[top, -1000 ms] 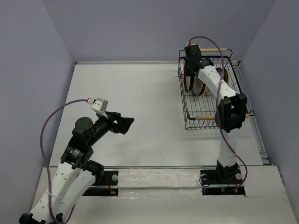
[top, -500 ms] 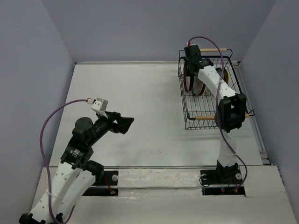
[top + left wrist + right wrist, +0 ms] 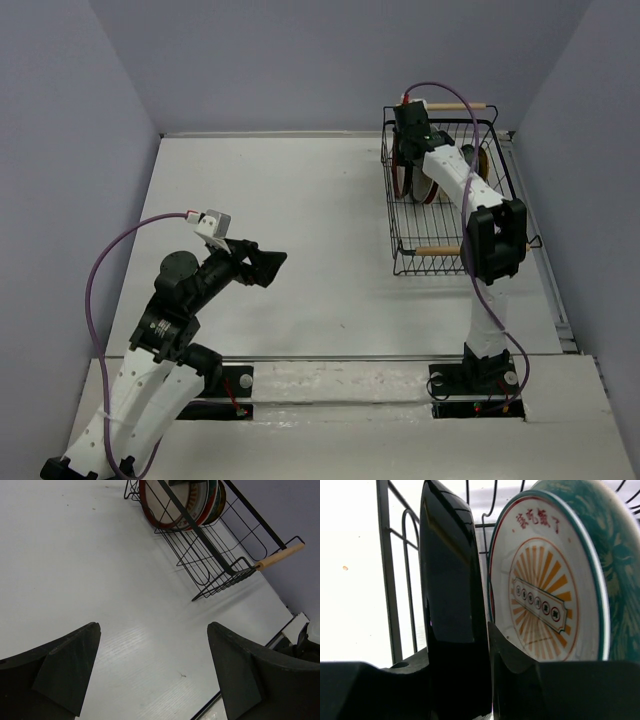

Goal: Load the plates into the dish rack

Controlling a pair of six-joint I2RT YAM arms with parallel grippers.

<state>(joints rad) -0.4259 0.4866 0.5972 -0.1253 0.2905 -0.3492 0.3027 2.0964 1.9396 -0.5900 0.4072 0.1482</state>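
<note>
Over at the far right of the table (image 3: 280, 200), the dish rack (image 3: 420, 225) is laid with its long axis running near to far and a wooden handle (image 3: 438, 250) at each end. The plates (image 3: 197, 510) are stood on edge in its far half, faces turned left and right, packed in a row across it. The red-rimmed plate (image 3: 452, 580) at the left end of that row is clasped by its rim between the fingers of the right gripper (image 3: 407, 140), with the white orange-patterned plate (image 3: 545, 590) just beside it and a teal floral plate (image 3: 620, 555) behind that. The left gripper (image 3: 152, 630) is held with its jaws spread wide above the table at the near left, well apart from the rack.
</note>
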